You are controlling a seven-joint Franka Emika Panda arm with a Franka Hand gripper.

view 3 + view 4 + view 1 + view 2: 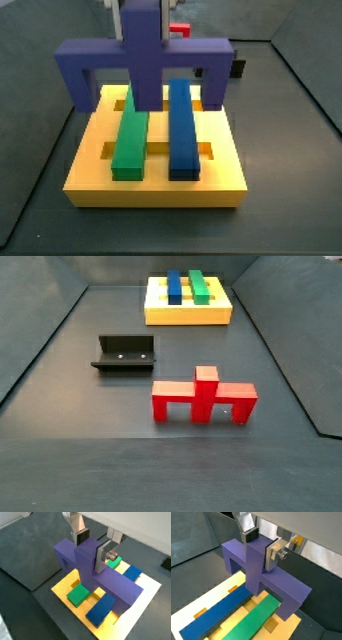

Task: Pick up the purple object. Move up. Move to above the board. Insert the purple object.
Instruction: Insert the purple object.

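Note:
The purple object (94, 52) is a bridge-shaped piece with three legs and a central upright stub. My gripper (144, 20) is shut on the stub, as both wrist views show (91, 548) (262, 546). The piece hangs crosswise over one end of the yellow board (154, 185), its outer legs low by the board's edges. I cannot tell whether the legs touch the board. A green bar (130, 140) and a blue bar (182, 130) lie side by side along the board. In a side view the board (187, 314) shows at the far end, with gripper and purple piece out of frame.
A red bridge-shaped piece (203, 396) stands on the dark floor in front. The fixture (124, 353) stands to its left, between it and the board. Dark walls enclose the floor on both sides.

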